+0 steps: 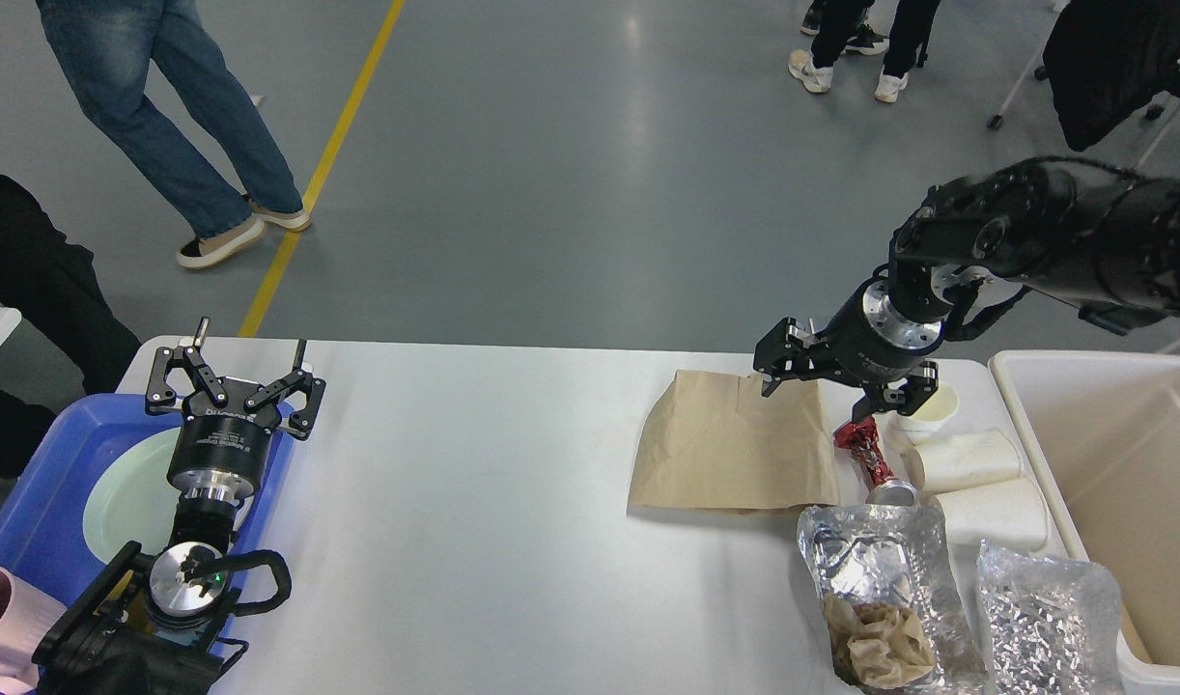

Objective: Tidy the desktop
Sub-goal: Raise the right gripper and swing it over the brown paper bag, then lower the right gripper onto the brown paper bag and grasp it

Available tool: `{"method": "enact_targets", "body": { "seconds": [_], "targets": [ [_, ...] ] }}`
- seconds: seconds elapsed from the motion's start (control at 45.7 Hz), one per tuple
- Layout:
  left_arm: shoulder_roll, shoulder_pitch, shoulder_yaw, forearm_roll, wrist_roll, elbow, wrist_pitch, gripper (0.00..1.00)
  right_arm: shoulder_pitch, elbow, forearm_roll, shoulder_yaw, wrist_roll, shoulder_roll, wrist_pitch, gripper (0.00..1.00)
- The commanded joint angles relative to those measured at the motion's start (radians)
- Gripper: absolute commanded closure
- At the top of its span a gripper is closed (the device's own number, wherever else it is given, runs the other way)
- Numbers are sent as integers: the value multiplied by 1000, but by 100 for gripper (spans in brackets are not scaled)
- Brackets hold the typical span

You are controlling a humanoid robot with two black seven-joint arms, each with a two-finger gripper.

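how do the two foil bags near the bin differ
The left foil bag lies open, with crumpled brown paper at its near end; the right foil bag shows no contents. The left one touches the crushed red can; the right one lies beside the bin. Both are crinkled silver, lying flat.

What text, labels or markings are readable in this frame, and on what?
Left gripper: small white print on its black body, too small to read.
Right gripper: faint white print on its black body, too blurred to read.
Crushed red can: no legible lettering.
Paper bag, white cups, foil trays: no print visible.
Floor: a yellow line, no words or numbers.
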Motion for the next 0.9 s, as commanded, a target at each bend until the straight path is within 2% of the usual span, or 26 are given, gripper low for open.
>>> {"method": "enact_targets", "body": {
  "seconds": [0.0, 0.088, 0.153, 0.219, 0.372, 0.46, 0.766, 0.875],
  "targets": [
    [1, 0, 0, 0, 0, 0, 0, 4, -227, -255, -128, 112, 5, 14, -6, 0],
    [0, 0, 0, 0, 0, 0, 0, 4, -341, -389, -156, 167, 6, 45, -6, 0],
    [0, 0, 0, 0, 0, 0, 0, 4, -385, -432, -159, 181, 6, 56, -8, 0],
    [0, 0, 0, 0, 0, 0, 0, 4, -407, -435, -159, 184, 5, 62, -40, 0],
    [1, 0, 0, 0, 0, 0, 0, 4, -459, -432, -187, 179, 5, 79, -219, 0],
    [0, 0, 0, 0, 0, 0, 0, 4, -474, -428, -222, 179, 5, 80, -276, 0],
    [0, 0, 0, 0, 0, 0, 0, 4, -513, -428, -231, 184, 3, 111, -301, 0],
    [0, 0, 0, 0, 0, 0, 0, 4, -536, -428, -230, 188, 2, 126, -362, 0]
  ]
}}
